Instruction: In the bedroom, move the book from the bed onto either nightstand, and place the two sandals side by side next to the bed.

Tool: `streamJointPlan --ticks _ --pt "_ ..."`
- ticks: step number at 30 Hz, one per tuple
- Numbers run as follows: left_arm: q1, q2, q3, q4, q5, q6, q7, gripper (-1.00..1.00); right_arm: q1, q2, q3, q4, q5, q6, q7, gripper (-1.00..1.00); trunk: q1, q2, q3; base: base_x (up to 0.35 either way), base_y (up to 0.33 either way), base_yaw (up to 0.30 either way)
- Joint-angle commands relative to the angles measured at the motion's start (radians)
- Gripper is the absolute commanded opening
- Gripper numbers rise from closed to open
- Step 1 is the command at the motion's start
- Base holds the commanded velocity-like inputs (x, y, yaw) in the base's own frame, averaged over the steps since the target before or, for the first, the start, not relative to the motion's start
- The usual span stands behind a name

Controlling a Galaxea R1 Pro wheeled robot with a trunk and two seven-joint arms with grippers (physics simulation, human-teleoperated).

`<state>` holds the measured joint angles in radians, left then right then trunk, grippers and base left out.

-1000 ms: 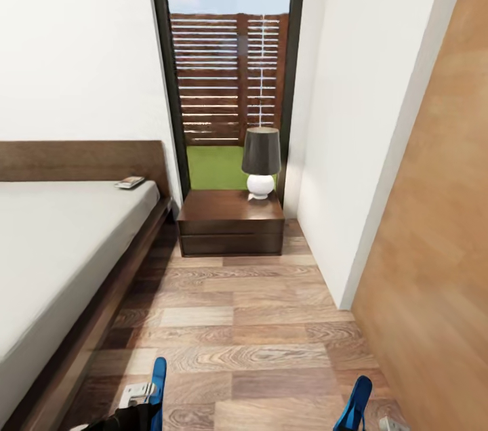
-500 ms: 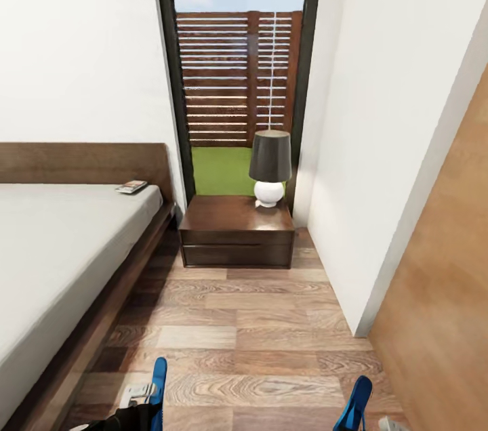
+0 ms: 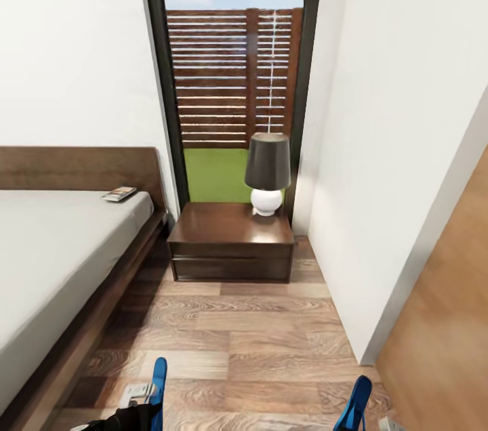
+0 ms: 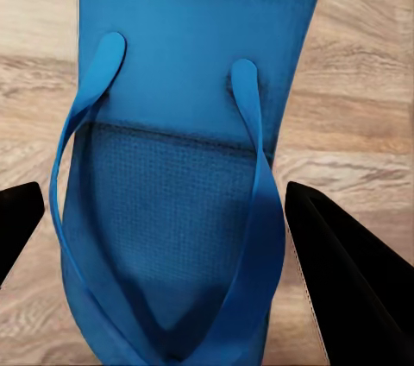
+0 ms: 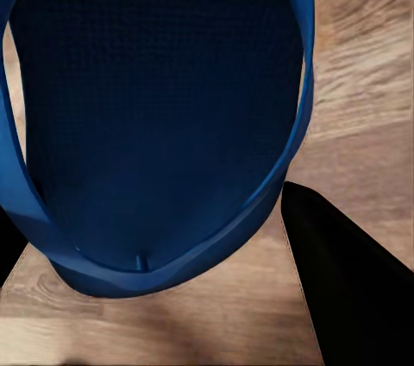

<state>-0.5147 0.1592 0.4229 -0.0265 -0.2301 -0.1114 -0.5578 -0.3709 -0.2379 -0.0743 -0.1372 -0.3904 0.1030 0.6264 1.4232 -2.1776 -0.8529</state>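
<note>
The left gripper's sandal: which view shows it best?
The left wrist view: the blue sandal faces the camera between the dark fingers, its straps and textured sole plain above the wood floor. The head view gives just a thin blue sliver of it at the lower edge.

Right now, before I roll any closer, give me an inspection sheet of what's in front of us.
Surface: wood-plank floor, bare ahead up to the nightstand.
Job's things: book lies on the bed near the headboard; nightstand stands beside the bed under the window; left sandal and right sandal are both carried, one per gripper.
Clutter: lamp on the nightstand's right rear corner.
Grippers: left gripper and right gripper each have dark fingers either side of a sandal; contact cannot be judged.
Cables: nothing seen.
Surroundings: white wall close on the right; window shows fence and grass.
</note>
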Motion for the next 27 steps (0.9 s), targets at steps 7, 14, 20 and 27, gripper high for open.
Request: streamJointPlan --ticks 7,14,20,27 --pt "-0.001 0.000 0.008 0.001 -0.011 -0.007 -0.002 -1.00 0.000 0.000 -0.009 -0.001 -0.004 0.010 0.004 -1.00 0.000 0.000 -0.001 0.331 -0.099 0.000" --pt "-0.001 0.000 0.008 0.002 -0.010 -0.007 -0.002 -1.00 0.000 0.000 -0.009 -0.001 -0.004 0.010 0.004 -1.00 0.000 0.000 -0.001 0.331 -0.098 0.000" --pt "-0.001 0.000 0.008 0.002 -0.010 -0.007 -0.002 -1.00 0.000 0.000 -0.009 -0.001 -0.004 0.010 0.004 -1.00 0.000 0.000 -0.001 0.331 -0.033 0.000" --pt "-0.001 0.000 0.009 0.002 -0.009 -0.007 -0.002 -1.00 0.000 0.000 -0.009 -0.001 -0.004 0.010 0.004 -1.00 0.000 0.000 -0.001 0.331 -0.002 0.000"
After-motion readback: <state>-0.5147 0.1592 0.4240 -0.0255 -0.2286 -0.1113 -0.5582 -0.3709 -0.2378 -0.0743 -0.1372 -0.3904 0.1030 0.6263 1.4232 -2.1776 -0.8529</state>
